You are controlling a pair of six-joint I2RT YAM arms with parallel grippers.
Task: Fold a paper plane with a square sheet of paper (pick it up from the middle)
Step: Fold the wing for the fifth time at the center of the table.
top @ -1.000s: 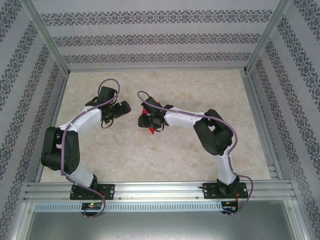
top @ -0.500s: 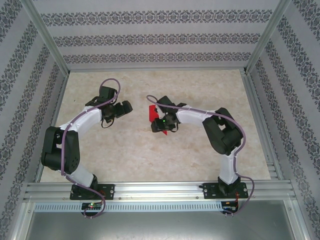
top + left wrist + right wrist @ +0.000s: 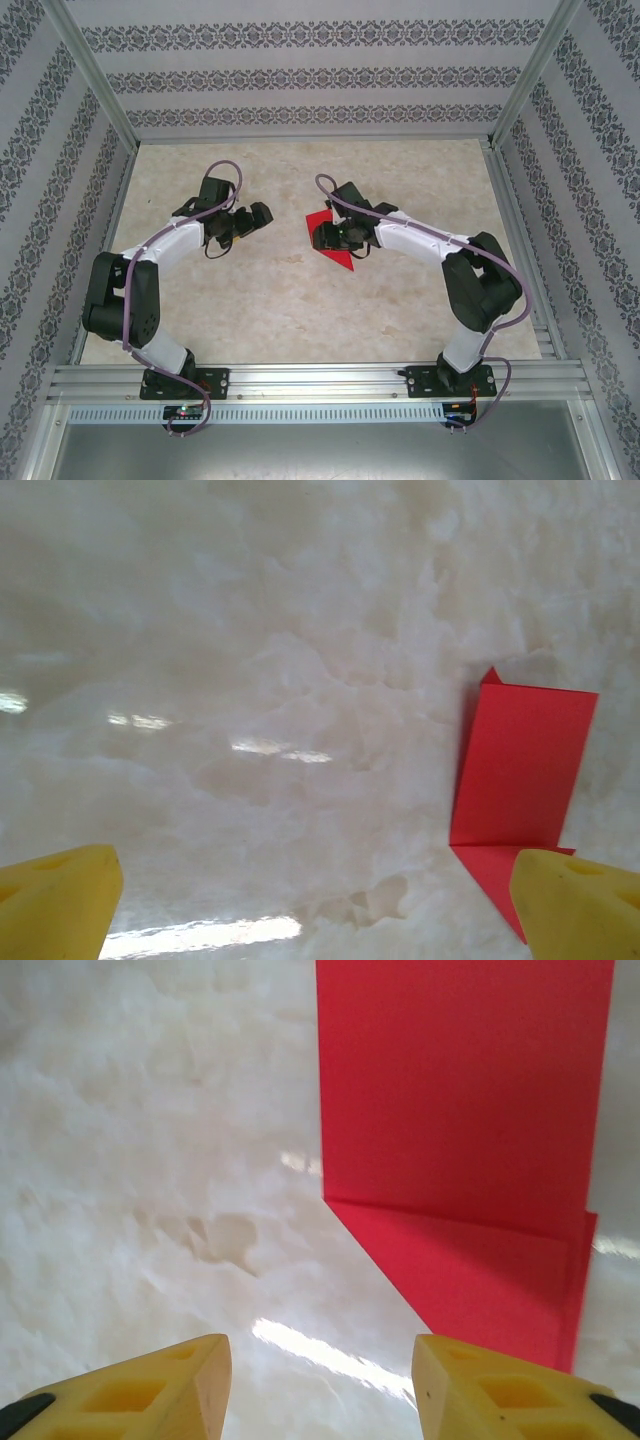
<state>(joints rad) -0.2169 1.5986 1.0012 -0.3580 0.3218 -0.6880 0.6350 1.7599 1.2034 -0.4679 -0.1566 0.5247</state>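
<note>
Pale tabletop (image 3: 300, 320); partly folded red paper sheet (image 3: 320, 222) lies flat near its middle. Likely light, thin and floppy, sliding on the gloss; best pinched at a folded edge. Right fingers (image 3: 480, 1385) spread, empty, sheet just ahead, not between them. Left fingers (image 3: 60, 900) spread, empty, sheet off to one side.

Folded red paper (image 3: 344, 262): middle hidden beneath right gripper (image 3: 323, 238) from above; far end cut by right wrist view's top edge.
</note>
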